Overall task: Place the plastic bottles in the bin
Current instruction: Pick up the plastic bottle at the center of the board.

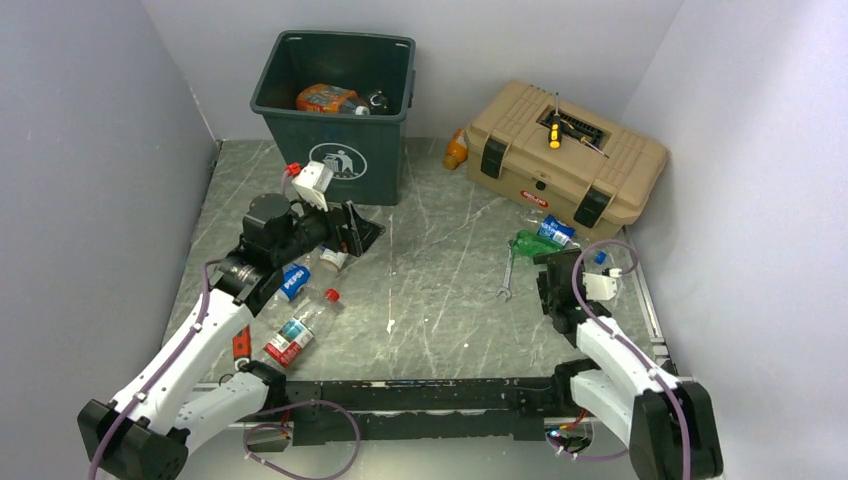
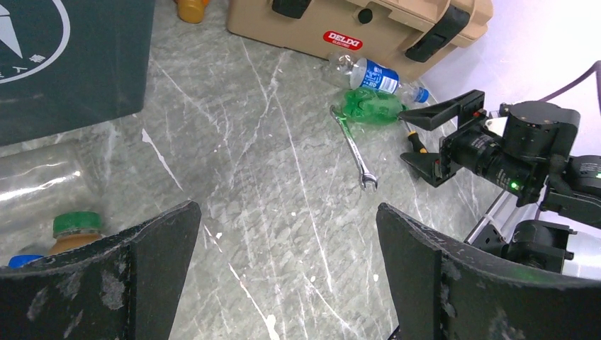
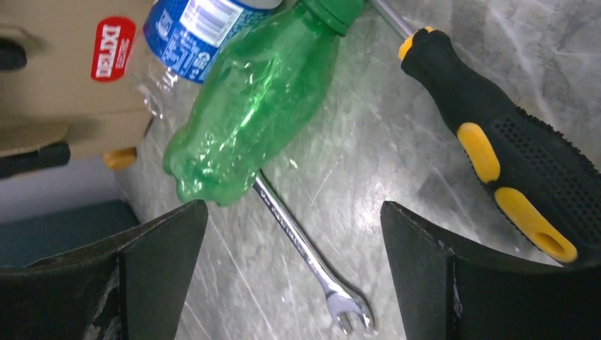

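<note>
Several bottles [image 1: 295, 335] are lying front-left of the bin [image 1: 385, 150], and at least one orange-labelled one is showing inside it. My L gripper [image 2: 283, 269] is hovering just in front of the bin w/ fingers spread wide and nothing btwn them. My R gripper [image 3: 290, 269] is gaping wide too, also empty, and nosing at the green bottle [image 3: 248, 113] far right of the bin.

Risks, as I'm judging them: the green bottle's base is sitting over one end of a wrench [image 3: 305, 255]. A screwdriver [image 3: 496, 134] is lying just beside it, on the side away from the bin. If I'm closing sloppily, I'm risking pinching a tool along w/ it, or the crumpled plastic squirting out sideways. A Pepsi bottle [image 3: 188, 32] is lying right against it, it seems, so any shove is prob. rolling both.

Room: the table [image 1: 440, 270] btwn the bin and the green bottle is lying bare, so the carry path is looking easy. The bin's rim is standing tall, tho, so I'm needing height before crossing or I'm clipping it. The wall [image 1: 760, 150] furthest right of the bin is crowding my R arm, leaving little swing room that way.
</note>
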Controlling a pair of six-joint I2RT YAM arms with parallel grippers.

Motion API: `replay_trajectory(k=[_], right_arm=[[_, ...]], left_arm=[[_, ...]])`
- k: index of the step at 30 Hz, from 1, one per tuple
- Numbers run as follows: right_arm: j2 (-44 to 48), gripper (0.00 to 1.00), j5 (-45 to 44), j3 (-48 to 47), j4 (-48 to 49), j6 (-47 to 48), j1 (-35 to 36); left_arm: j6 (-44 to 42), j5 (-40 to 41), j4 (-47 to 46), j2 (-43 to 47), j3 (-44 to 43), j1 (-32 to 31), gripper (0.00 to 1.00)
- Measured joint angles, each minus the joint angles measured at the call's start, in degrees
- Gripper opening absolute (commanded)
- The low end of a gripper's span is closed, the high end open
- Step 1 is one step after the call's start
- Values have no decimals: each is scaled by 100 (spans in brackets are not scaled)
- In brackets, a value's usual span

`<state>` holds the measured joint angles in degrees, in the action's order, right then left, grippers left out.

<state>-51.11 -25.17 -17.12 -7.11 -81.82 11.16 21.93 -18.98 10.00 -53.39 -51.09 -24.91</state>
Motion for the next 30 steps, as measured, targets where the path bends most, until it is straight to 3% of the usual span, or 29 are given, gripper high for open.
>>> replay_trajectory(k=[12, 20, 30], right_arm=[[-1512, 92, -4, -151, 1250, -717, -503], [-2039, 79, 17, -188, 1923, -796, -525], [-2234, 53, 52, -133, 2612, -533, -560]], left_arm=[[-4, 243, -11, 9, 0, -221, 100], [-9, 251, -9, 7, 0, -232, 100], [-20, 280, -9, -9, 0, -236, 99]])
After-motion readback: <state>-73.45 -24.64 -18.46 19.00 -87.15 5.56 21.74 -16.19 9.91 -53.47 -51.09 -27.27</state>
